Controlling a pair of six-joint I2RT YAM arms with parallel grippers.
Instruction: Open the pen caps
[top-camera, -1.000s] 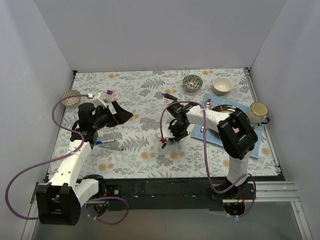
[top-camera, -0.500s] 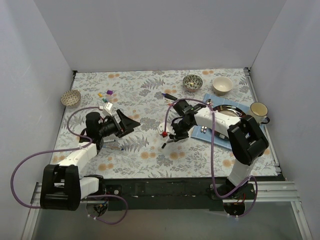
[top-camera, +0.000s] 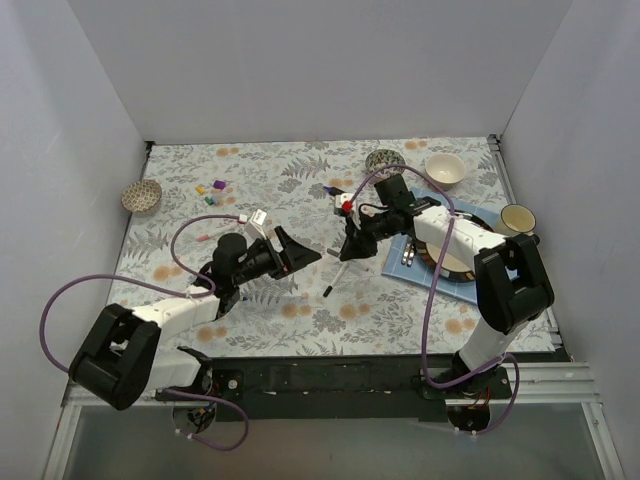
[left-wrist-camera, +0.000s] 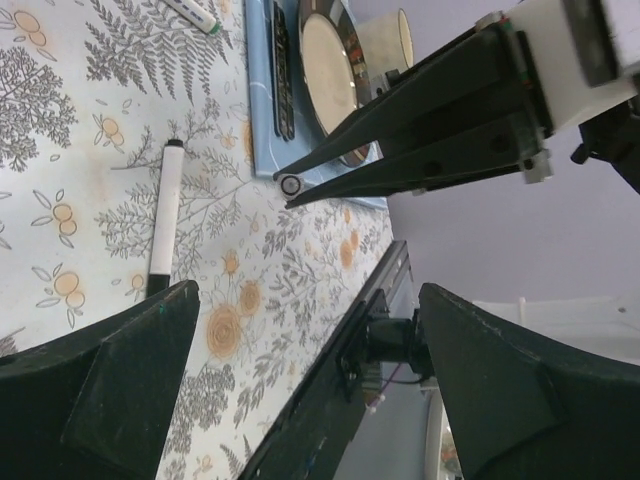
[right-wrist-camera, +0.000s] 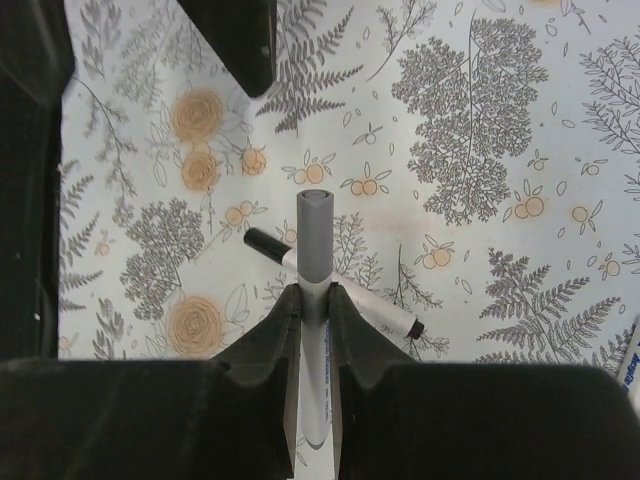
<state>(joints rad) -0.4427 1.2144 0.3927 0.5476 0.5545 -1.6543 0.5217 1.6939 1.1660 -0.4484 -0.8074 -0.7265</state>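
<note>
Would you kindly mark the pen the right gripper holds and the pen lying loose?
held pen (right-wrist-camera: 316, 240): right wrist view, grey end.
loose pen (left-wrist-camera: 166, 200): left wrist view, white barrel.

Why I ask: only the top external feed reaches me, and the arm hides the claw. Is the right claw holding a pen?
Observer: Yes. In the right wrist view the right claw is shut on a white pen. Its grey cap is on and points away from the wrist.
Operator: Is the left claw placed to pull that cap?
Observer: Not yet. The left claw is open and empty. Its own camera sees the held pen end-on, ahead of its fingers, not between them.
</note>
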